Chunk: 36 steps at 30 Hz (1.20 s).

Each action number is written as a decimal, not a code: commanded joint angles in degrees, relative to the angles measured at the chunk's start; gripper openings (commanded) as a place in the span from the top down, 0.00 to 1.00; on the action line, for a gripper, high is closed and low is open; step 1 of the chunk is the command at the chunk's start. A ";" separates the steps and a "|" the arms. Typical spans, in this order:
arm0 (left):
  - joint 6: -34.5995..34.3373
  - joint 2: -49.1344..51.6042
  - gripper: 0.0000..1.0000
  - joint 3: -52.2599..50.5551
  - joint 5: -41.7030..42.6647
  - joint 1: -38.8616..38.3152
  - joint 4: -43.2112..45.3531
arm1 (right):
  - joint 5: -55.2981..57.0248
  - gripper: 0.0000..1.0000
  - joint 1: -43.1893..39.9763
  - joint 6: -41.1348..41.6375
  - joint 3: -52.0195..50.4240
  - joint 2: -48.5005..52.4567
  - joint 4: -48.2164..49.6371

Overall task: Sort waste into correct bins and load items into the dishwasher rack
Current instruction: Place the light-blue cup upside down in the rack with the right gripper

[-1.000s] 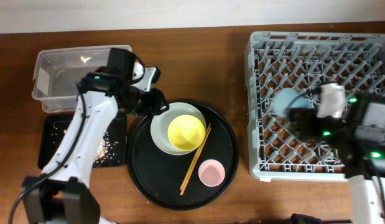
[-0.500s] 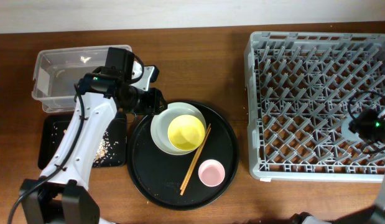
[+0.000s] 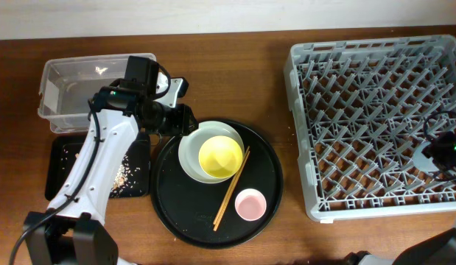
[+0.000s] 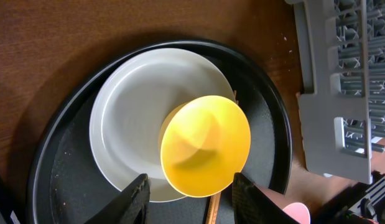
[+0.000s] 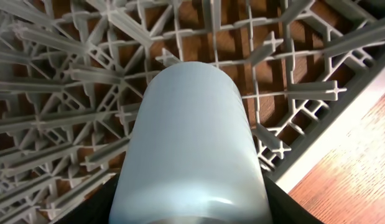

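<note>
blue cup [image 5: 189,143]: over the dishwasher rack [image 3: 360,88] lattice, near its right-hand edge; can't tell if it touches the pegs yet
right gripper [image 3: 437,151]: fingers pressed on either side of the blue cup, pinching it; not let go
dishwasher rack: nothing else loaded that I can see, only bare pegs
left gripper [image 4: 191,198]: jaws part open, nothing between them, hanging over the far-left rim of the plate
yellow bowl: sits inside the plate [image 4: 130,112], off-centre toward the chopsticks
plate: on the round black tray [image 3: 183,213], not loaded
chopsticks [image 3: 231,190]: lying on the round tray, one end just beside the plate
pink cup [image 3: 250,204]: upright on the round tray, near the chopsticks
food scraps [image 3: 124,175]: crumbs in the shallow black tray [image 3: 62,158], partly hidden by the left arm
clear tub [image 3: 65,81]: contents too faint to call
done: waste looks cleared off the round tray; first cup is at the rack
left: release the blue cup, then load the bowl, plate, pink cup and chopsticks
progress guess: sorting finished, loading barely started
</note>
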 commanded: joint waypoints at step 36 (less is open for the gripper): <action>0.07 -0.98 0.51 0.57 -0.39 -1.22 -0.11 | -15.61 0.12 -0.15 -0.26 8.02 2.16 -9.27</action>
